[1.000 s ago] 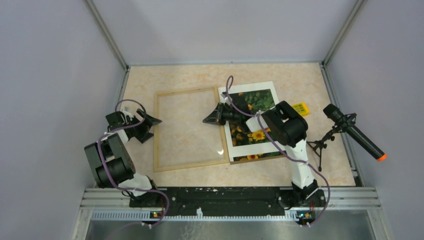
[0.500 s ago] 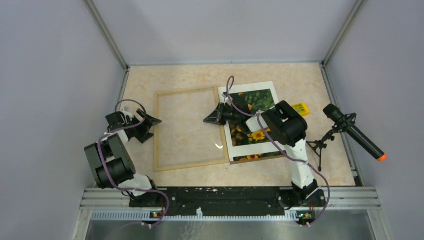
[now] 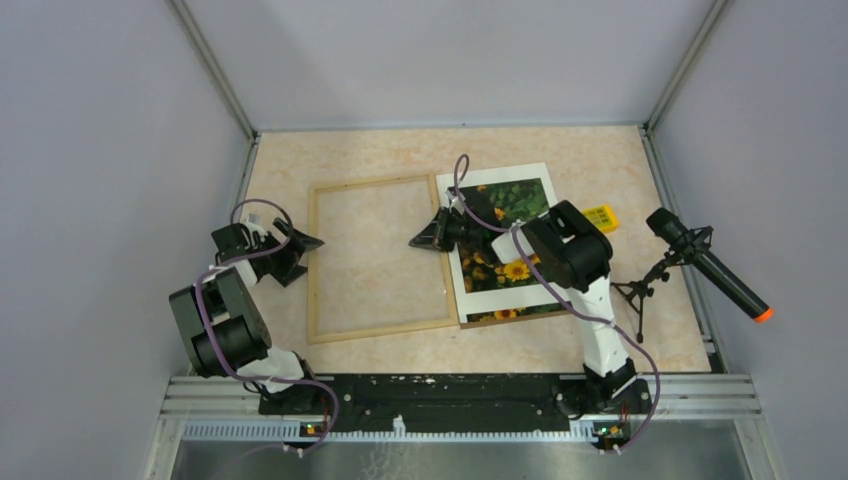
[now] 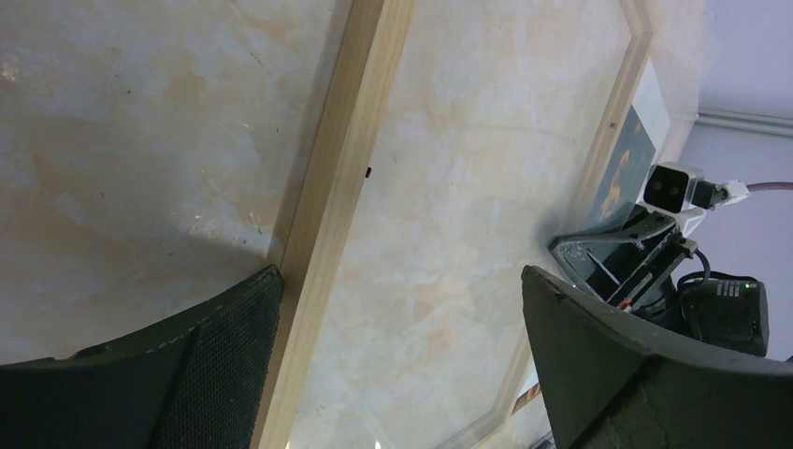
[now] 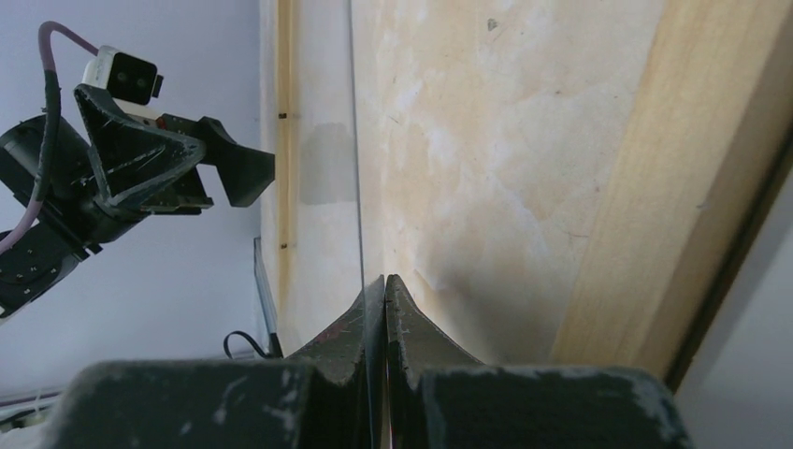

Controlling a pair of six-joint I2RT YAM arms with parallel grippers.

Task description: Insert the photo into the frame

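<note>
Frame [image 3: 312, 265]: laid flat on the table, opening unfilled.
Photo [image 3: 515, 200]: flat just right of the frame, partly under the right arm.
Left gripper [image 4: 400, 281]: spread wide, nothing held, left rail between its fingers.
Right gripper [image 5: 379, 281]: pressed shut at the right rail; whether anything is pinched cannot be told.
Advice: the frame should be steadied and the photo kept flat with corners squared.

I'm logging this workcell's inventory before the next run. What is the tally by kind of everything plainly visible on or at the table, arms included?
Wooden frame: 1
Sunflower photo: 1
Yellow tag: 1
Microphone on stand: 1
Robot arms: 2 (left arm, right arm)
Total: 6
</note>
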